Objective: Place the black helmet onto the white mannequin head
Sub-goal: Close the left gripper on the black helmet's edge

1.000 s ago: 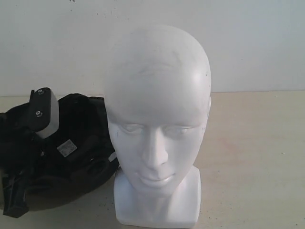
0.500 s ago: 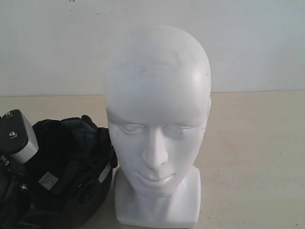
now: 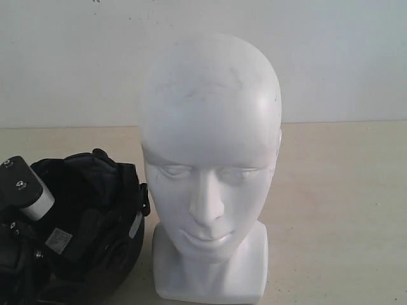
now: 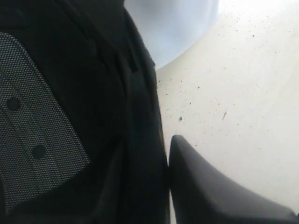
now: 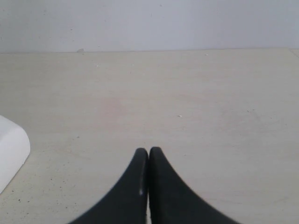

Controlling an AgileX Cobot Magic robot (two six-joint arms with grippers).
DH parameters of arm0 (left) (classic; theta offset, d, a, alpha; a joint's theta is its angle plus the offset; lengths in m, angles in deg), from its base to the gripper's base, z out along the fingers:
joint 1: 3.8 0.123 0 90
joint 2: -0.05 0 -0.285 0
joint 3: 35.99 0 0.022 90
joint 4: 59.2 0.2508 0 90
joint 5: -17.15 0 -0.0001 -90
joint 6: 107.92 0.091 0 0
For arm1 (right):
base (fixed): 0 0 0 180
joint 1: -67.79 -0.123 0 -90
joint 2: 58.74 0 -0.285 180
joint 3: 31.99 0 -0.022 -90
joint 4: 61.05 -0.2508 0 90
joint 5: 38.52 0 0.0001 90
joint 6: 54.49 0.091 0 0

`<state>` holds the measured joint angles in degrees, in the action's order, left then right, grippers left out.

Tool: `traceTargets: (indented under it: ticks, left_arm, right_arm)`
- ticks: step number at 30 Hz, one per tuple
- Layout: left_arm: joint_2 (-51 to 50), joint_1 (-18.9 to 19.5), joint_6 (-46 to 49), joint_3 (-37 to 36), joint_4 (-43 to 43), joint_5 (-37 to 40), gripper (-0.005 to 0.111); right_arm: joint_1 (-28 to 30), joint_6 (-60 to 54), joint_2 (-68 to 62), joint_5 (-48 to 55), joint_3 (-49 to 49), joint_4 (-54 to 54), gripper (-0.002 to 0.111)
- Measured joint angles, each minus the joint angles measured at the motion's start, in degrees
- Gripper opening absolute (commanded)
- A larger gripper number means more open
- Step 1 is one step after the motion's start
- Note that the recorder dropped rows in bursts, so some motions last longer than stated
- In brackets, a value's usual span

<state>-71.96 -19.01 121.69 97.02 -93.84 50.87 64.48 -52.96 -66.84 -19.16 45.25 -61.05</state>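
1. Lower and nearer now than a second ago, the black helmet (image 3: 95,216) has swung toward the near left corner together with the arm that carries it. Its opening has turned to show more of the padded inside.
2. The table (image 3: 343,210) is pale and speckled, and runs back to a plain wall.
3. The white mannequin head (image 3: 210,146) stands upright on its squared base in the middle of the scene, facing the camera, crown bare. It has not shifted.
4. The helmet sits just left of the head, its near edge almost at the jaw and base. Its opening faces up and toward the viewer rather than down.
5. The left gripper (image 4: 169,158) pinches the helmet's rim. One finger (image 4: 210,191) presses flat on the outer shell, while the other is hidden, presumably inside against the mesh lining (image 4: 32,121).
6. The right gripper (image 5: 148,156) hangs over bare table to the right of the head with its fingers pressed together and nothing between them.
7. Risks, as I judge them:
   - A pinch on one edge of a wide, rounded shell leaves the weight hanging off to the side, so the helmet may pivot or slip while being raised and turned over.
   - The helmet is very close to the head, so a swing could knock the base sideways or topple it.
   - If the opening is not fully turned downward and centred over the crown, the rim could catch on the forehead and sit crooked.
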Motion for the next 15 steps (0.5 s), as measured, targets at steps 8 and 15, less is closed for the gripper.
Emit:
traceTargets:
  ticks: [8, 15]
  left_arm:
    - [0.0, 0.0, -0.1, 0.0, 0.0, -0.1, 0.058]
    - [0.0, 0.0, -0.1, 0.0, -0.1, -0.2, 0.060]
  right_arm:
    - [0.0, 0.0, 0.0, 0.0, 0.0, 0.0, 0.000]
    - [0.0, 0.0, 0.0, 0.0, 0.0, 0.0, 0.000]
